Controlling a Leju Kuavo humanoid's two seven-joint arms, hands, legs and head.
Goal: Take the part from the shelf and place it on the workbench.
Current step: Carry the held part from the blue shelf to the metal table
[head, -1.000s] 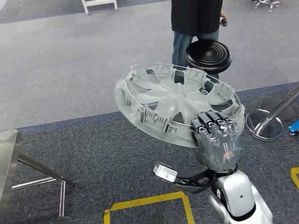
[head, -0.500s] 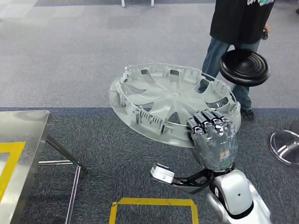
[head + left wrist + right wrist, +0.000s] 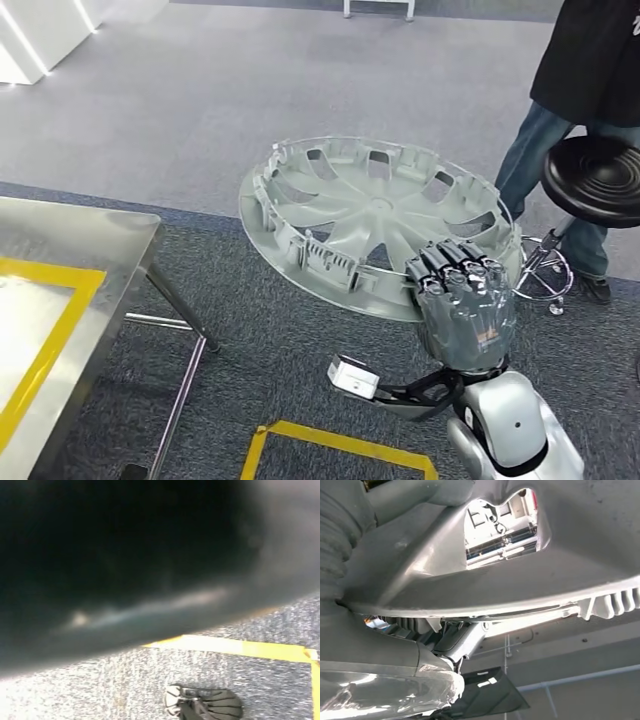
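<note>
The right hand (image 3: pixel 462 312) gripped one hubcap (image 3: pixel 362 215) by its near rim, dark fingers (image 3: pixel 445 262) hooked over the edge and the palm under it, so the grey disc hung roughly level in the air, spreading away from the hand and to its left. The palm hid the stretch of rim it held, and in the right wrist view the hubcap (image 3: pixel 516 565) sat so close that only part of its ribbed underside and one cutout could be made out, with the thumb (image 3: pixel 388 685) pressed beneath. Nothing could be told of the left hand's state: the left wrist view was mostly a dark blur, with a strip of speckled carpet (image 3: pixel 113 690) and yellow floor tape (image 3: pixel 241 647) past it. Below and just left of the right hand, one taped yellow outline (image 3: pixel 340 445) lay on the dark carpet, cut off at the frame's edge. Well to the left of the hand stood one steel workbench (image 3: pixel 113 260), apart from the hubcap, with a yellow band (image 3: pixel 56 320) marked on its top and its far side cut off; two slanted legs (image 3: pixel 181 320) showed beneath it. Beyond the hubcap the dark carpet gave way to a paler grey floor (image 3: pixel 226 90). To the hand's far right stood one person (image 3: pixel 581 110), cut off above the waist, in a black top and jeans, beside one black round stool seat (image 3: pixel 596 180) whose base (image 3: pixel 547 270) was partly hidden behind the hubcap's rim.
</note>
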